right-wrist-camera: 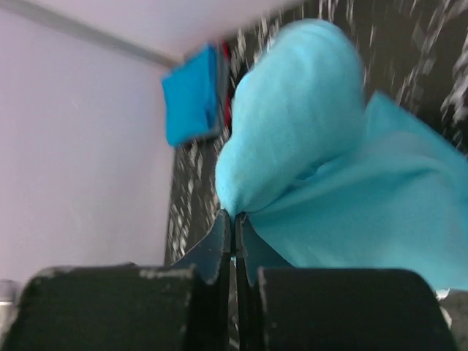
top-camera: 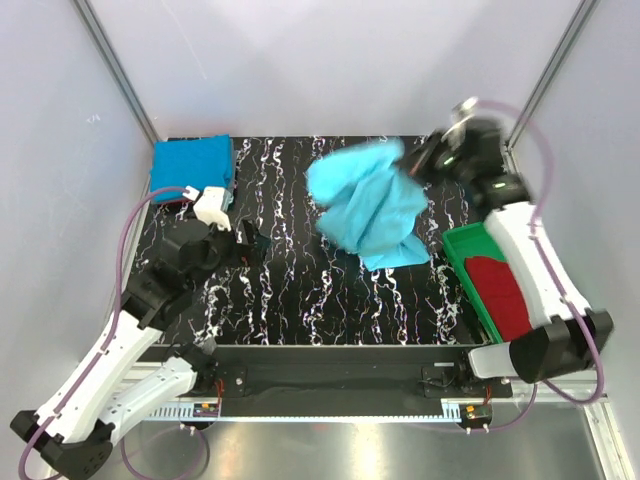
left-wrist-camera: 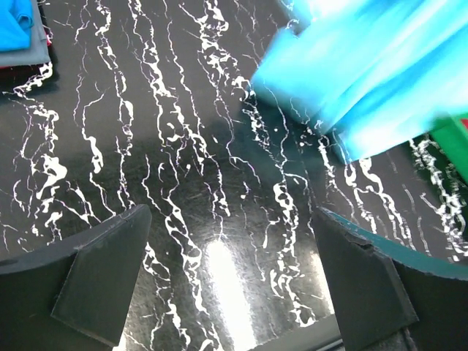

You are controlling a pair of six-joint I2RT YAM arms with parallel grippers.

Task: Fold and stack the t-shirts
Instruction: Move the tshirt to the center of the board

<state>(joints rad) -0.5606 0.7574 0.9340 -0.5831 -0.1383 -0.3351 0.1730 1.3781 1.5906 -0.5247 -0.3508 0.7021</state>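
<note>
Soft matt cloth in the light turquoise t-shirt (top-camera: 370, 205), the deeper blue t-shirt (top-camera: 190, 167) and the dark red t-shirt (top-camera: 500, 290), all without sheen. Glossy and smooth on the black, white-veined table top (left-wrist-camera: 219, 183), with a bright patch of glare mirrored in it; smooth, faintly shiny plastic for the green tray (top-camera: 463, 250) and the white arm shells (top-camera: 535, 260). Dull matt black on the left gripper (left-wrist-camera: 232, 213), fingers (left-wrist-camera: 102, 278) rubbed pale along their edges; bare grey metal on the frame posts (top-camera: 112, 65), matt pale walls (top-camera: 320, 60).
</note>
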